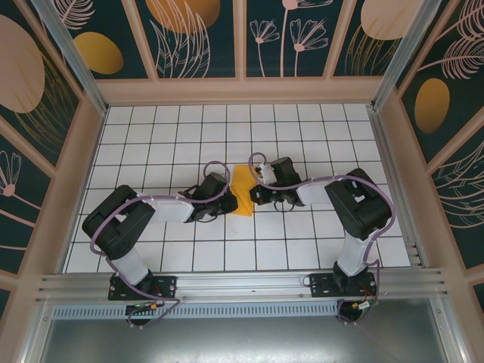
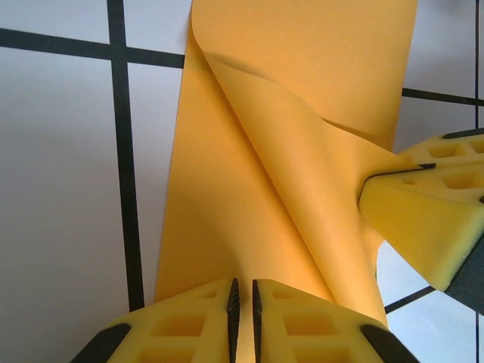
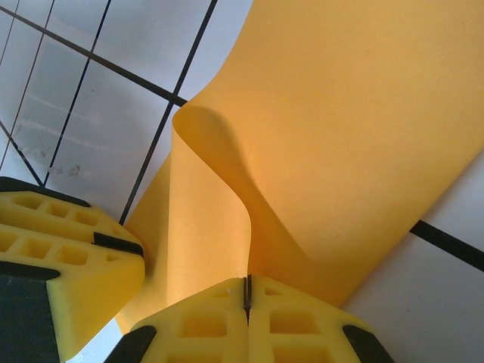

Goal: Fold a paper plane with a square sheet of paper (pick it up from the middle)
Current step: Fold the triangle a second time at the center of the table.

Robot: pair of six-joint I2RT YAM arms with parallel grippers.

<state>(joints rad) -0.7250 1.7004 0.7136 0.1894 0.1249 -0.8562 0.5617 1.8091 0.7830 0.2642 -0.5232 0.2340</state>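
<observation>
A: Looking for the square sheet of paper (image 1: 240, 189).

B: Right there, in the middle of the surface (image 1: 302, 128), between left arm (image 1: 162, 206) and right arm (image 1: 333, 189). Plain orange-yellow, bent and curled, partly lifted up.

A: And the left jaws?

B: Almost shut, over the near edge of the sheet.

A: Right jaws?

B: Squeezed tight on a curled flap of it.

A: Anything hard to see?

B: Yes. From above, both sides hidden by the arms. Up close, far edge cut off at the top.
</observation>
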